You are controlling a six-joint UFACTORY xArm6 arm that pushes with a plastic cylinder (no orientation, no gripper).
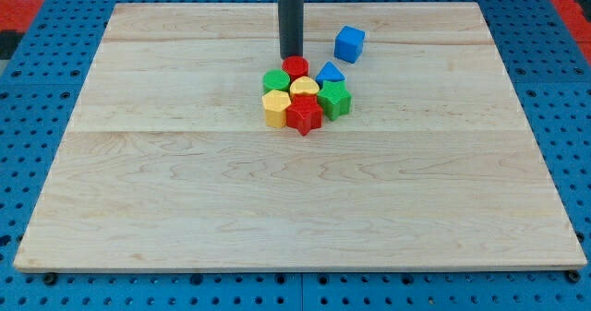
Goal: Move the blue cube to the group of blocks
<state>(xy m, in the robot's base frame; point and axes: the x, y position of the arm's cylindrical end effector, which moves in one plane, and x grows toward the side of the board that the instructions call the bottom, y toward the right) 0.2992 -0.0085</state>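
The blue cube (349,44) stands alone near the view's top, right of centre. A tight group of blocks lies below and to its left: a red cylinder (295,67), a blue triangle (330,74), a green block (275,80), a yellow heart (304,88), a green cylinder (334,99), a yellow hexagon (275,109) and a red star (304,116). The dark rod comes down from the top edge. My tip (291,55) sits just above the red cylinder, about touching it, and left of the blue cube.
The blocks lie on a light wooden board (185,191), which rests on a blue pegboard surface (28,117). The board's far edge runs just above the blue cube.
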